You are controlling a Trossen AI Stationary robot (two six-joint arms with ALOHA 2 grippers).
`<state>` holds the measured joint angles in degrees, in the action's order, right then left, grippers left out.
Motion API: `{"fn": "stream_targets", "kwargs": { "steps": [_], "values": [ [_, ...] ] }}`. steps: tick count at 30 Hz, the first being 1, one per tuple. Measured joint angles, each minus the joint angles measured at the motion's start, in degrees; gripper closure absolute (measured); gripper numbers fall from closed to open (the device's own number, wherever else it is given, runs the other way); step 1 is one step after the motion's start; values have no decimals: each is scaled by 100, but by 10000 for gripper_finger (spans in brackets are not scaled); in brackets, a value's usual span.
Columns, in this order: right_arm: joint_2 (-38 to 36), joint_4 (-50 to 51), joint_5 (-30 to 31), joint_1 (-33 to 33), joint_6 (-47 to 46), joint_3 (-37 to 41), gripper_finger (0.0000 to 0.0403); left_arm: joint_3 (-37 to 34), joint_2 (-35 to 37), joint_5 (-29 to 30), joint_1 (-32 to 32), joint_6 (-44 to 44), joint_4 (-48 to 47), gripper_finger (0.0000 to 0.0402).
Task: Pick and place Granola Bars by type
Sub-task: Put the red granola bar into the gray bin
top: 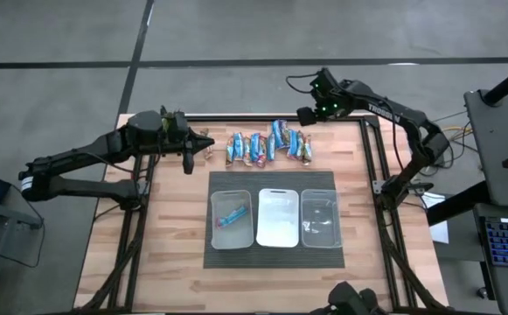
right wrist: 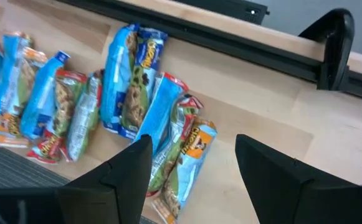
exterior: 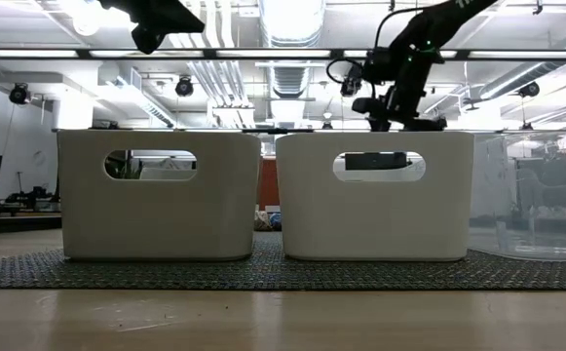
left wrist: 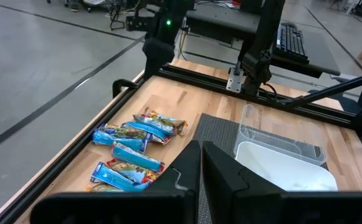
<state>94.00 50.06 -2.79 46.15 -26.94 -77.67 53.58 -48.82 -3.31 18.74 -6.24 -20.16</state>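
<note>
Several bars (top: 267, 147) lie in a row along the far edge of the table (top: 175, 219), just beyond the dark mat (top: 271, 254). We see them packed side by side, some overlapping, most with the long axis running roughly from far edge toward the mat, a few tilted. Wrappers are blue, with red or orange ends on some. In the right wrist view one wrapper carries orange lettering, which we cannot read.

One more blue bar (top: 231, 216) lies in the left bin (top: 231, 238), long axis slanted across the bin floor. We see nothing in the middle bin (top: 277, 219) or the right bin (top: 319, 219).

The right gripper (top: 307, 115) hovers over the right end of the row, jaws wide, nothing between them. The left gripper (top: 190, 157) sits near the left end of the row, jaws closed, with nothing in them.
</note>
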Motion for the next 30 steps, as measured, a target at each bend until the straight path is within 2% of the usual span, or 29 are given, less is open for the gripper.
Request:
{"fn": "stream_targets", "kwargs": {
  "steps": [16, 23, 30],
  "values": [
    [0, -767, -11, -2, 208, 719, 184, 0, 0, 0, 0, -1, 0, 401],
    [0, -846, -204, -2, 186, 640, 184, 0, 0, 0, 0, -53, 0, 401],
    [0, -851, -369, 0, 149, 128, 184, -2, 0, 0, 0, -138, 0, 401]
  ]
}}
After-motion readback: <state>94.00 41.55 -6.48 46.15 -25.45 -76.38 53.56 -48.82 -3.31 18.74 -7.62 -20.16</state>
